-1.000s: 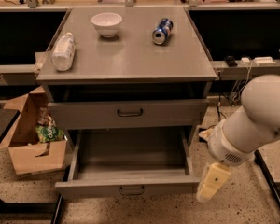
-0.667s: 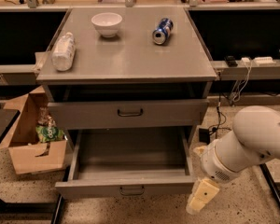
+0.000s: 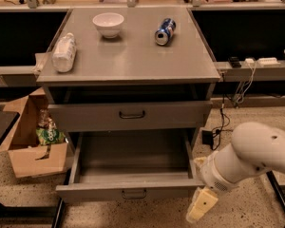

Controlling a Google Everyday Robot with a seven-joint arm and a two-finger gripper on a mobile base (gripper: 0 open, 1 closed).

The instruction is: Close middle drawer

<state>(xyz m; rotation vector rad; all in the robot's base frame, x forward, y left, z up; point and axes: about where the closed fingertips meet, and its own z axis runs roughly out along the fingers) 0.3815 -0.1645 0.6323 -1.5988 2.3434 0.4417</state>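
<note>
While the grey metal middle drawer stands pulled far out at lower centre, showing its deep rectangular tray, the cream tool hangs just beside its right front corner; how open, I cannot tell.

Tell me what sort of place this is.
Probably a lab or workshop: a grey metal drawer cabinet, benches behind with cables, a cardboard box on the floor. The gripper hangs low at the cabinet's right front corner.

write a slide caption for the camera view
Robot's gripper hangs by the right front corner of the wide grey metal middle drawer, pulled far out beneath another grey drawer.
</note>
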